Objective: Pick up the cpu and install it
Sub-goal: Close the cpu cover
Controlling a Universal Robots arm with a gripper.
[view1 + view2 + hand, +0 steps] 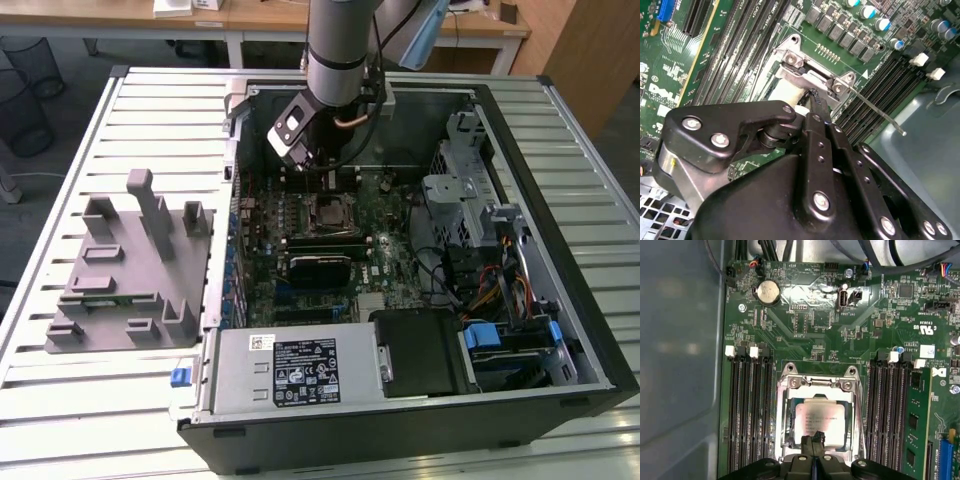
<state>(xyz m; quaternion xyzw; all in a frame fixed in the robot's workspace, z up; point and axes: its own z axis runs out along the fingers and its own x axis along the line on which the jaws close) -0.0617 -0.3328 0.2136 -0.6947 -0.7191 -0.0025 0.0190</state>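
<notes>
Black gripper (813, 439) linkage sits closest in the first wrist view, its two tips pressed together with only a thin seam between them, clamped on nothing and poised over the near edge of the cpu (820, 420). That chip lies flat inside the socket frame (785, 405), silvery top up, with the metal frame around it on all sides. By its look the cpu is light, stiff and thin, its smooth lid likely slippery and its underside easily damaged, so it would best be held by two opposite edges and kept level, never pinched hard across the faces. In the second wrist view the thin lever (880, 112) of the socket stands out free to one side. Beside the socket run the black memory slots (747, 410), bare on one side, while a green memory module (917, 430) stands in a slot on the other. Farther along the motherboard (805, 335) lies a coin battery (768, 292) in its holder. In the exterior view the open computer case (590, 330) holds the board, drives and cabling, and on the exterior view's left a grey fixture (110, 320) rests on the slatted counter (80, 410), well apart from the gripper
</notes>
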